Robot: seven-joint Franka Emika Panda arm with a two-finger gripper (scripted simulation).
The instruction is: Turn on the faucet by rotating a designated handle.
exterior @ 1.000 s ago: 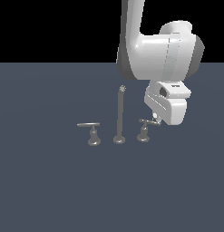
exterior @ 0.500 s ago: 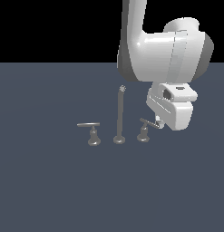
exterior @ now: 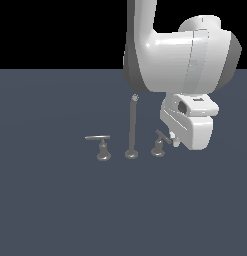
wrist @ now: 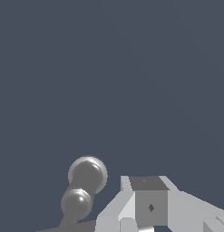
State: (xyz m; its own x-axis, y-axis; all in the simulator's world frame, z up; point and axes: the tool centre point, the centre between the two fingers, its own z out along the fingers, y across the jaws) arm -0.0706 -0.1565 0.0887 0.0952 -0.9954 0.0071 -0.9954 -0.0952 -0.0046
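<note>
The faucet stands mid-floor: a tall thin spout point(exterior: 131, 129) with a low lever on each side. The handle point(exterior: 159, 144) is the lever at the exterior view's right, and its short bar slants up towards the spout. The twin lever point(exterior: 100, 146) at the left carries a long level bar. My gripper point(exterior: 173, 141) hangs just to the right of the handle, its tips at bar height, very near or touching. In the wrist view the handle point(wrist: 86, 176) shows from above beside one finger point(wrist: 147, 201). The gap between the fingers is hidden.
The big white arm and hand body point(exterior: 187, 122) crowd the space to the right of the faucet. A flat dark grey floor point(exterior: 55, 210) spreads out on all sides.
The hand has sunk a little and shifted slightly to the exterior view's right, and the arm looms larger. The handle's bar has turned and slants more steeply; the other faucet parts look unchanged.
</note>
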